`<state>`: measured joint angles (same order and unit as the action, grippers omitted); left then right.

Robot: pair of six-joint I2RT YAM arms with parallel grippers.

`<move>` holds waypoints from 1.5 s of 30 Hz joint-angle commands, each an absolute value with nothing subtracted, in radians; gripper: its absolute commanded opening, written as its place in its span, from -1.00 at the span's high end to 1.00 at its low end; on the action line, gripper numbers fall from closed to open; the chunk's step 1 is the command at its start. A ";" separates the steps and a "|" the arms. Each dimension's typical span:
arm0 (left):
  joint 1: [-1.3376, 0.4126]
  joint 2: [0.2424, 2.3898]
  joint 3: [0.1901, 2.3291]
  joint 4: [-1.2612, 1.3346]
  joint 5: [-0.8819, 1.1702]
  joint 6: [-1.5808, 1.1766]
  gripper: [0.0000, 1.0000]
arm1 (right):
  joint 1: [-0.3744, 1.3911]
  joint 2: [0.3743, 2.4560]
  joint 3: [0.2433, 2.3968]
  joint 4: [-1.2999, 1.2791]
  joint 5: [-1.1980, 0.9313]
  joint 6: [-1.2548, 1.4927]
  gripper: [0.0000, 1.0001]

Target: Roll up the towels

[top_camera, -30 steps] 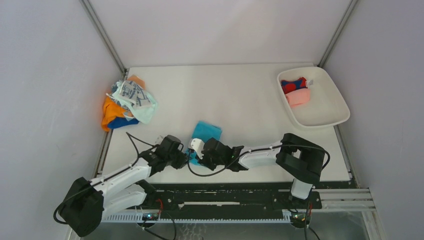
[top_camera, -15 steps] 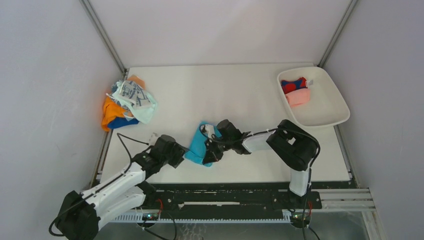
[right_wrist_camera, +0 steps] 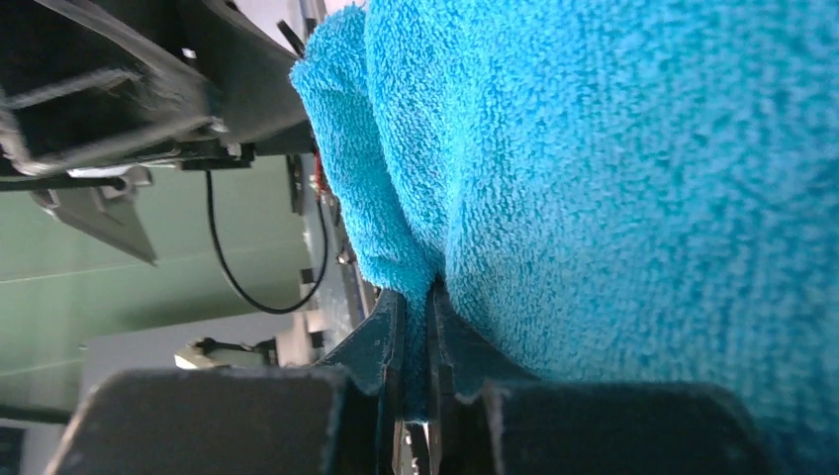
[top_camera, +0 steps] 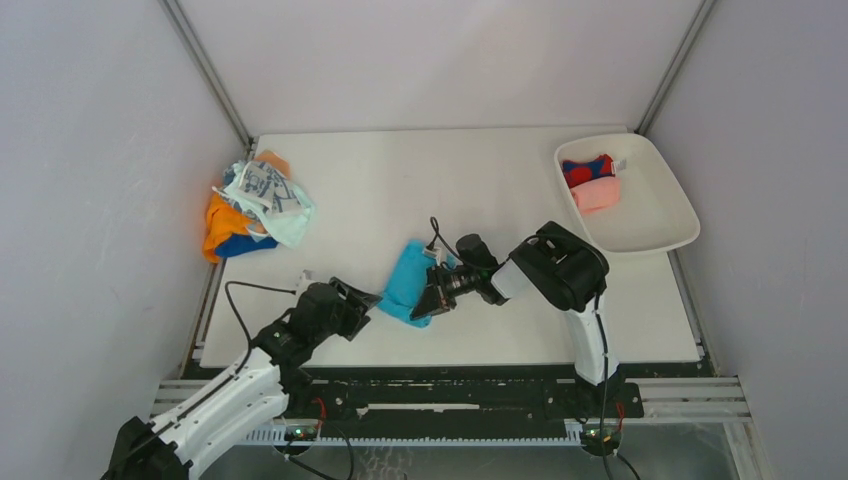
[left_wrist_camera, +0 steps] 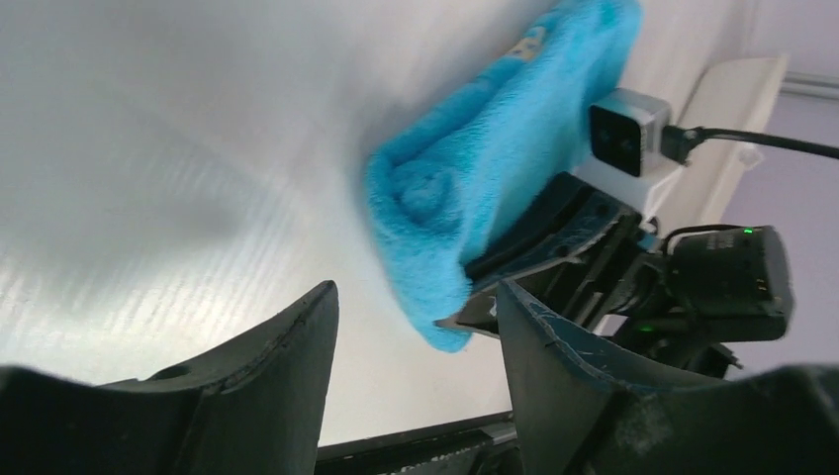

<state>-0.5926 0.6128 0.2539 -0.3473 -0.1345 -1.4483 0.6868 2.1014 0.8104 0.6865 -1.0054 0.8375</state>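
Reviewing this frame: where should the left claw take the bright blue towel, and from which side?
Probably the rolled end of the bright blue towel that faces the left claw, approached from the robot's left side. That end is thick, bunched and free, while the right claw is shut on the towel's opposite edge. The open left claw could straddle it there without clashing.

Nothing readable anywhere, honestly. The white towel (top_camera: 262,187) has some blue-grey print, but it's way too small to make out, and the blue towel (left_wrist_camera: 495,168) just has a blurry yellowish mark.
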 commanded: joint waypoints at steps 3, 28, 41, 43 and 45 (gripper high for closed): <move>-0.600 0.746 0.217 -0.170 -0.078 -1.459 -0.30 | 0.645 2.175 0.811 0.758 -1.035 1.012 1.00; -0.617 1.118 0.311 -0.008 -0.108 -1.456 -0.24 | 0.640 2.183 0.861 0.529 -0.993 0.917 1.00; -0.617 1.138 0.346 -0.169 -0.106 -1.450 0.77 | 0.661 2.023 0.868 0.337 -0.905 0.708 0.90; -0.617 1.123 0.377 -0.236 -0.116 -1.431 0.82 | 0.684 1.963 0.884 0.238 -0.855 0.600 0.79; -0.617 1.115 0.404 -0.287 -0.113 -1.418 0.84 | 0.717 1.893 0.899 0.137 -0.772 0.480 0.64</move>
<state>-0.6178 1.1412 0.3363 -0.0814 -0.0738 -1.4796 0.6758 2.0270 0.8734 0.3786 -0.9463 0.7544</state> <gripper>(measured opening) 0.142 0.127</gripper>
